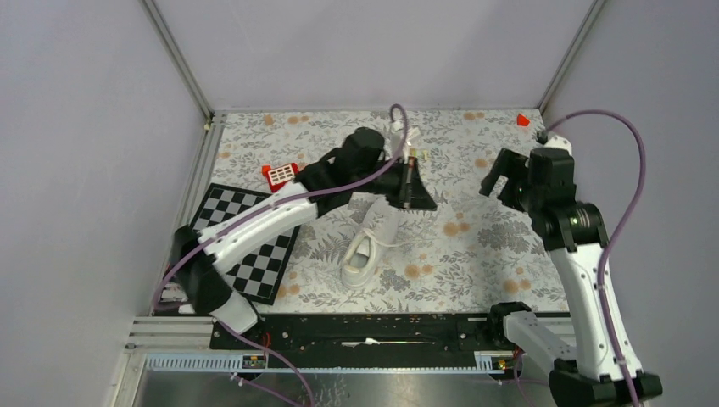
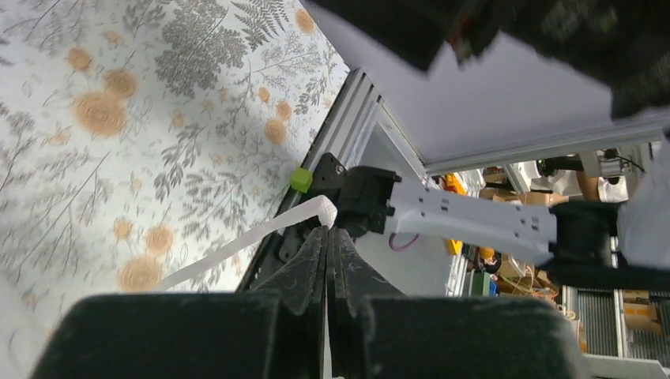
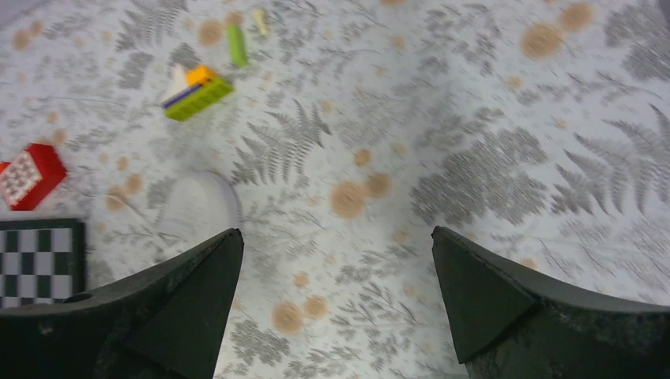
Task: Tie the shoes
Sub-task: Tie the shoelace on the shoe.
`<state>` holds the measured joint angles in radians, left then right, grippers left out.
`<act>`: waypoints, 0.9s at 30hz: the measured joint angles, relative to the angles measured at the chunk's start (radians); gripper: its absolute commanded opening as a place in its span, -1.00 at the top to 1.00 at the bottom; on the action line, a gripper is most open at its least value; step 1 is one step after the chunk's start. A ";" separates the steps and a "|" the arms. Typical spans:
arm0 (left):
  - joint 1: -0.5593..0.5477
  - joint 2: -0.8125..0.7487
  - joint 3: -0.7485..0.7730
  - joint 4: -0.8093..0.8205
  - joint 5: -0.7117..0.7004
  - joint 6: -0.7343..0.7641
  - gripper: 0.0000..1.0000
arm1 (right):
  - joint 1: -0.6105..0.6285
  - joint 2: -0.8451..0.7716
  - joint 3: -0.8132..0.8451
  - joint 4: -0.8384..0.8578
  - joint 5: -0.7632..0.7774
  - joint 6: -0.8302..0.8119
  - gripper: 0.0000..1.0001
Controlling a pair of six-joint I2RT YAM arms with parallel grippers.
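At the middle of the mat (image 1: 496, 254) the sneaker (image 1: 370, 246) lies diagonally, near-left to far-right. My left gripper (image 2: 328, 233), just above it, pinches a lace (image 2: 237, 249). The right gripper (image 3: 336, 245) is spread and empty, well off to the sneaker's right, so the left is nearer.

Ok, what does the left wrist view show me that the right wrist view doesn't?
Only the left wrist view: the left pincer, shut on the white lace, which runs off to the lower left.
Only the right wrist view: the blurred toe of the sneaker; a red block; a corner of the chessboard; a green-and-yellow block.
Both: the right pincer; the floral cloth.
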<state>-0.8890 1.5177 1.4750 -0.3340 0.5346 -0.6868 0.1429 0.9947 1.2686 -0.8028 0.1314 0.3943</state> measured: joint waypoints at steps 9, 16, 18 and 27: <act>-0.064 0.439 0.425 -0.192 -0.074 0.067 -0.98 | -0.019 -0.217 -0.177 -0.144 0.114 -0.024 -0.97; -0.029 0.359 0.439 -0.386 -0.201 0.137 -0.88 | -0.019 -0.264 -0.214 -0.166 0.064 0.016 -0.86; 0.024 0.249 0.366 -0.391 -0.232 0.130 -0.74 | -0.019 -0.279 -0.251 -0.134 -0.010 0.061 -0.72; 0.376 -0.248 -0.198 -0.381 -0.375 0.040 -0.12 | 0.211 -0.288 -0.634 0.150 -0.287 0.388 -0.53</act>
<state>-0.5133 1.2697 1.2774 -0.7151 0.1600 -0.6472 0.3542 0.7067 0.6346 -0.6529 -0.1558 0.7826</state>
